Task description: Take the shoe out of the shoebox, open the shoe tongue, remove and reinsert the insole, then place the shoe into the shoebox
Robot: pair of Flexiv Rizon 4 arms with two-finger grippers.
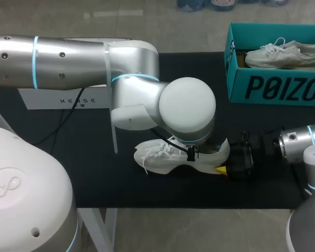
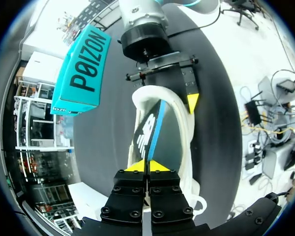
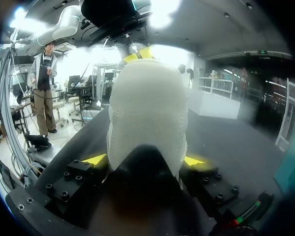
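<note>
A: Shoe (image 1: 168, 157) status, head view?
B: Out of the box, lying on the mat (image 1: 94, 173). Your shoebox (image 1: 273, 86) holds a second shoe (image 1: 283, 55).
A: Left wrist view?
B: Your left gripper (image 2: 147, 166), tips pressed together, pinches the insole (image 2: 155, 132), which stands half out.
A: Right wrist view?
B: Your right gripper (image 3: 145, 160) clamps the shoe at its heel. Reinserting and boxing seemingly remain.

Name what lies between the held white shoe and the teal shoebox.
Only bare black mat separates shoe and shoebox, per the head view.
</note>
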